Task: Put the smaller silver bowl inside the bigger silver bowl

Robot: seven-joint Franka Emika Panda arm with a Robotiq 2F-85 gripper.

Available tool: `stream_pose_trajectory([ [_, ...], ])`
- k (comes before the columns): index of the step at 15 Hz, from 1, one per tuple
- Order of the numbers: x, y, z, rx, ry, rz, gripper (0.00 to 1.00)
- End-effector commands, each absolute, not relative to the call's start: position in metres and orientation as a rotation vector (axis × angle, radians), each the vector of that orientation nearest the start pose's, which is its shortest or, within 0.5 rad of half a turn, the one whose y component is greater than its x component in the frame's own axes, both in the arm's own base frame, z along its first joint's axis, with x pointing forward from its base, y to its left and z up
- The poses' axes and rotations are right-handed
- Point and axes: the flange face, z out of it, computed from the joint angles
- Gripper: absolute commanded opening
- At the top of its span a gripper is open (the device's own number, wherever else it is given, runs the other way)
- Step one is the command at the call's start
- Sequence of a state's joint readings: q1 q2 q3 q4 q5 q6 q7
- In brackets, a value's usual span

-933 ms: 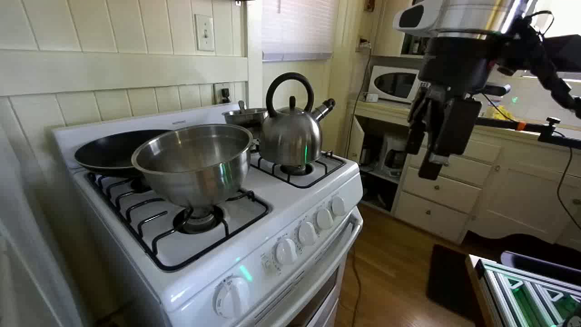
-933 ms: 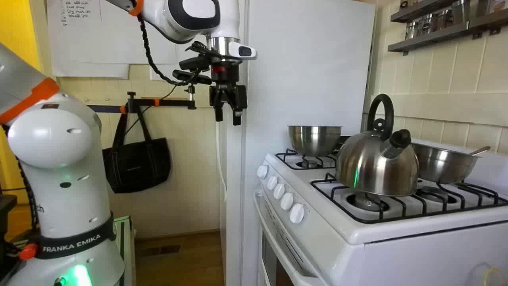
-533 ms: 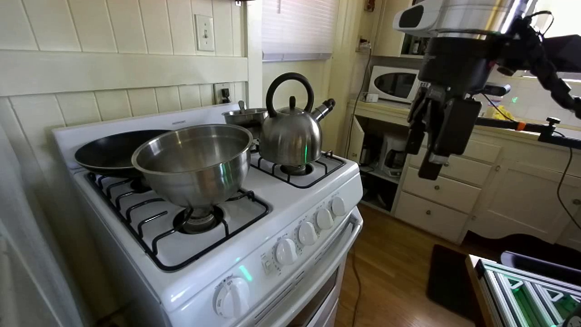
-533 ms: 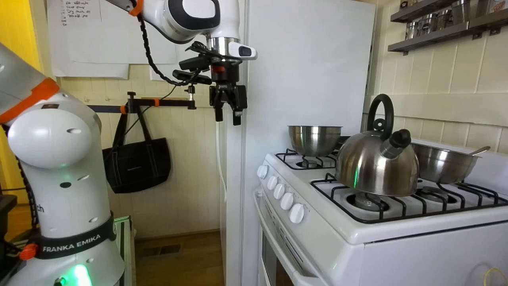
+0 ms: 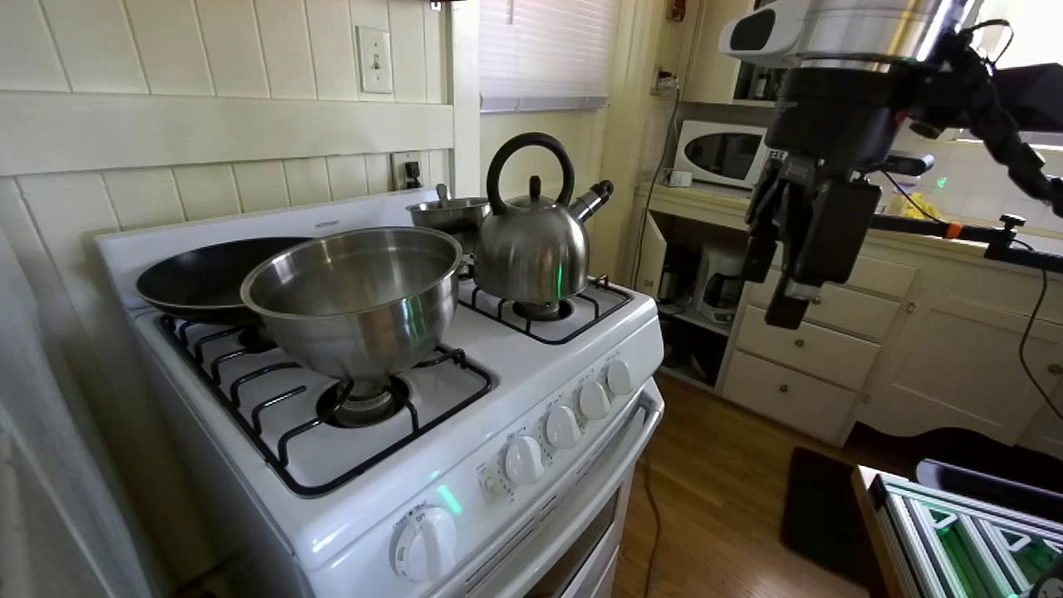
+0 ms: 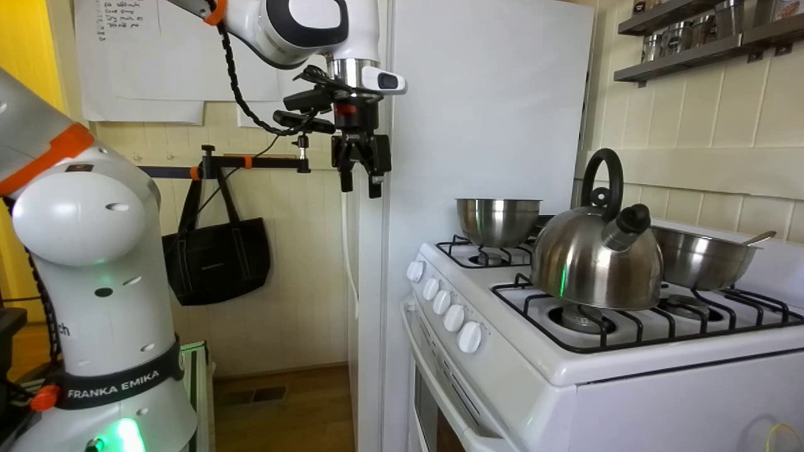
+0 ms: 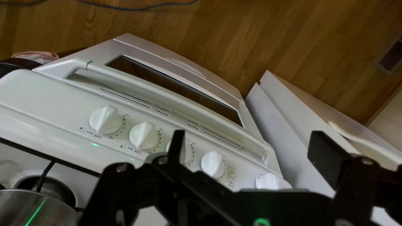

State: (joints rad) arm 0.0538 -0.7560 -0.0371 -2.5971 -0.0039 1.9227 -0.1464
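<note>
A: A white stove (image 5: 531, 382) stands opposite a robot arm (image 6: 100, 220), the bigger bowl (image 5: 365, 340) on one front corner and the kettle (image 6: 593, 267) on the other. Where is the smaller bowl (image 6: 706, 260)?

B: At the back, behind the kettle and partly hidden by it in both exterior views, apart from the bigger bowl. From the gripper (image 6: 360, 186), which hangs in the air on the stove's front side, it lies across the stove and probably lower, so the coming reach would likely have to clear the kettle's arched handle

A: Is anything held?

B: Nothing. The fingers (image 7: 326, 157) stand well parted in the wrist view, only air between them

A: And the surfaces?

B: Glossy enamel on the stove, streaked with green light. Bright steel on the bigger bowl, deep and round-bottomed, with a rolled lip. Brushed steel on the kettle, domed under a black ring. Steel once more on the smaller bowl, flared and round, so it has no long axis and any free stretch of rim should suit a pinch. Last, a metal spoon (image 6: 760, 238), judged by its handle alone, pokes past that rim and may slide in the lift
</note>
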Motion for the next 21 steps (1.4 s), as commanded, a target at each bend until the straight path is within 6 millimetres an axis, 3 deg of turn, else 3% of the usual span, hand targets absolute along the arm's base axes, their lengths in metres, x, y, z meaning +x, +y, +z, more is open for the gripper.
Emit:
stream_pose_trajectory([
  [1, 0.332, 0.005, 0.498, -3.111, -0.270, -0.127, 1.00],
  [13, 0.332, 0.005, 0.498, -3.111, -0.270, -0.127, 1.00],
  [15, 0.335, -0.016, 0.524, -3.158, -0.145, -0.284, 1.00],
  [21, 0.323, -0.075, 0.634, -3.351, -0.329, -0.487, 1.00],
])
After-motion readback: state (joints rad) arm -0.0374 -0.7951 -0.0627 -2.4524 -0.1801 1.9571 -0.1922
